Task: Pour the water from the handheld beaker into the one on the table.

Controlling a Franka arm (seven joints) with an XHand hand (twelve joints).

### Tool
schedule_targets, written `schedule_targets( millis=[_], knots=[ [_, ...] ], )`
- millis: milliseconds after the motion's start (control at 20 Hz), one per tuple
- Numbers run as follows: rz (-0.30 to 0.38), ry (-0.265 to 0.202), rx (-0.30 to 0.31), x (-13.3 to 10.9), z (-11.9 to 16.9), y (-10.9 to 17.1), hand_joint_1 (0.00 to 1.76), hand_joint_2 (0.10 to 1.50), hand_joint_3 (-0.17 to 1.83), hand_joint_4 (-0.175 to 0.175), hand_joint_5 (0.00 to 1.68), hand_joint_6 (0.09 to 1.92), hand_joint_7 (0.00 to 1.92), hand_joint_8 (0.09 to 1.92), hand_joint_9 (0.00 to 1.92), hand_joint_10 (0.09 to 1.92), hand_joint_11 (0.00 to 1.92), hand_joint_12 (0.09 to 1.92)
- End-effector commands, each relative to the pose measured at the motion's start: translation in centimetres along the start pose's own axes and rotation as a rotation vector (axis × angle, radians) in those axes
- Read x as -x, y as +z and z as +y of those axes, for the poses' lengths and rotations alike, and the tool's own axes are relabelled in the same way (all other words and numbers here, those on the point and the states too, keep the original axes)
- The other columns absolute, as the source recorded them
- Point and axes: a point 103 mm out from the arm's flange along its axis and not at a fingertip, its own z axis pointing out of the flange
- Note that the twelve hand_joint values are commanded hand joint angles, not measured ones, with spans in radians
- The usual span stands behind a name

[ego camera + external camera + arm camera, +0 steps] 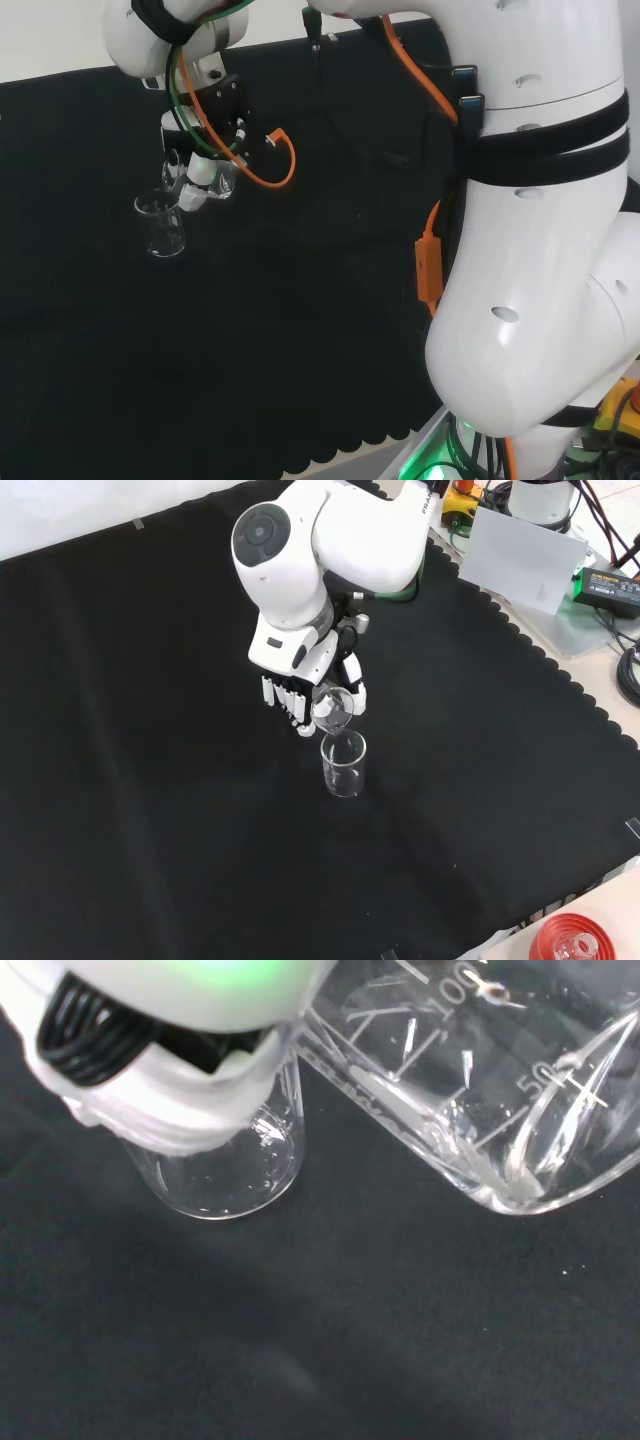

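Observation:
A clear glass beaker stands upright on the black cloth. Just above its rim my hand is curled round a second clear beaker, which is tipped steeply with its mouth over the standing one. In the head view the held beaker hangs in the hand right above the standing beaker. The wrist view shows the tilted beaker close up with its printed scale, and the standing beaker below part of the hand. Whether water is in either, I cannot tell.
The arm's big white links stand at the right of the head view. An orange cable loops beside the hand. In the front view a red ribbed ring lies at the bottom right, off the cloth's scalloped edge, and equipment sits top right.

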Motion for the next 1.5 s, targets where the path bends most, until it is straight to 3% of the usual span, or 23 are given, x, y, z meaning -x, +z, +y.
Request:
schedule_targets(
  millis=[50, 450, 1500],
  knots=[
    [-0.023, 0.019, -0.027, 0.0, 0.0, -0.3, 1.32, 0.73, 0.43, -0.175, 1.42, 0.28, 1.51, 0.15, 1.59, 0.1, 1.05, 0.94],
    [-0.048, 0.042, -0.039, -0.1, -0.1, -0.6, 1.32, 0.72, 0.44, -0.175, 1.42, 0.28, 1.51, 0.15, 1.59, 0.1, 1.06, 0.94],
    [-0.1, 0.043, -0.085, -1.0, 0.2, -1.1, 1.32, 0.72, 0.45, -0.175, 1.42, 0.29, 1.52, 0.14, 1.62, 0.09, 1.18, 0.87]
  ],
)
